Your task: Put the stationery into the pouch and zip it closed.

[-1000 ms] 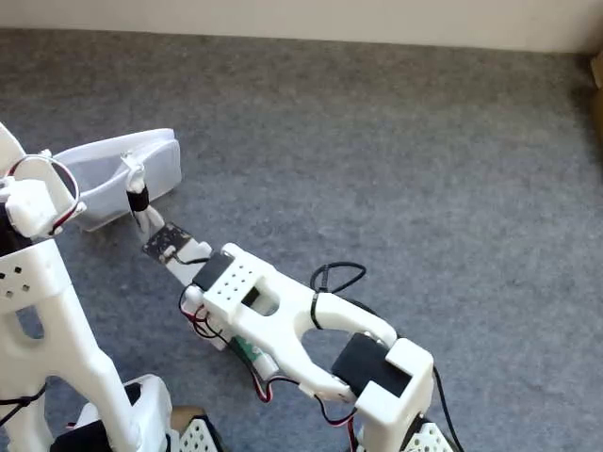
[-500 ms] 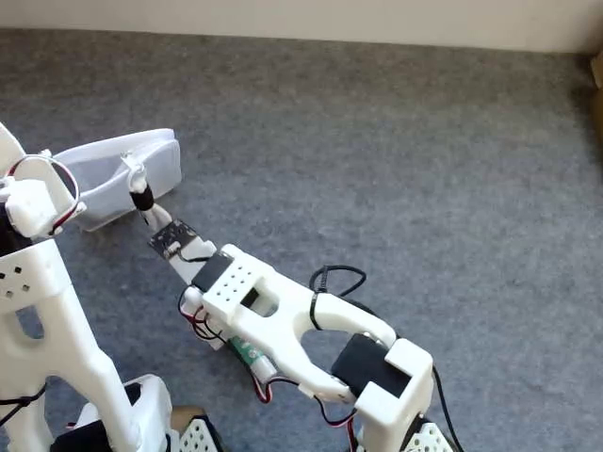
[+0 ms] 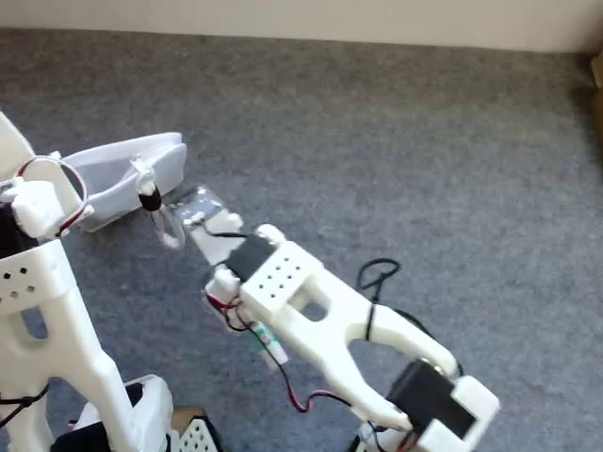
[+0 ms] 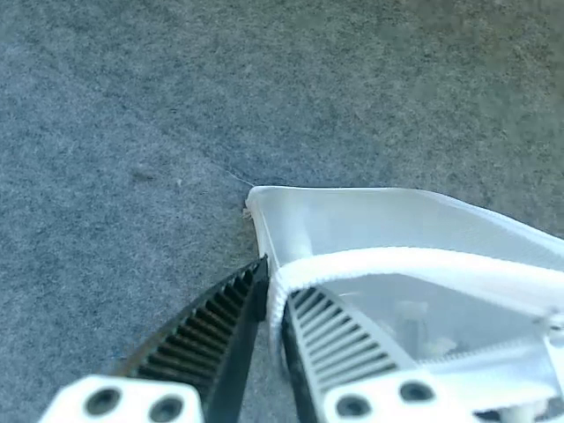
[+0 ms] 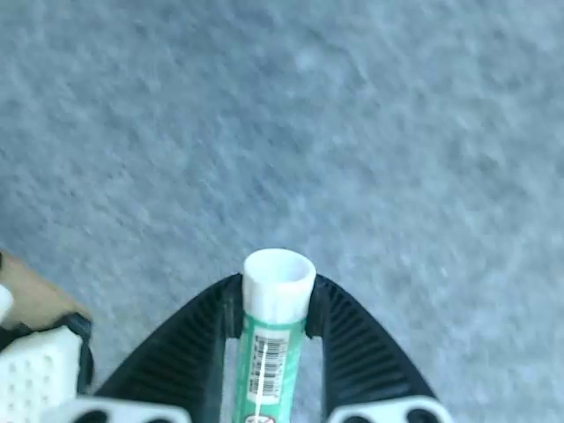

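Stick of green and white plastic (image 5: 269,352) sits squeezed tight in the right gripper (image 5: 275,295), just beside the white see-through pouch (image 3: 122,174) on the grey carpet (image 3: 424,141). The left gripper (image 4: 264,282) pinches the pouch rim. Next, I think, the stick must go over the rim and drop in. The high view shows how near they are. The right wrist view shows carpet behind the stick.

A grey, felt-like covering (image 3: 443,141) spreads across the floor, bordered at 12 o'clock by a pale strip (image 3: 301,17). A brown edge (image 3: 599,85) shows at 2 o'clock, and a small tan patch (image 3: 186,412) lies at 7 o'clock.
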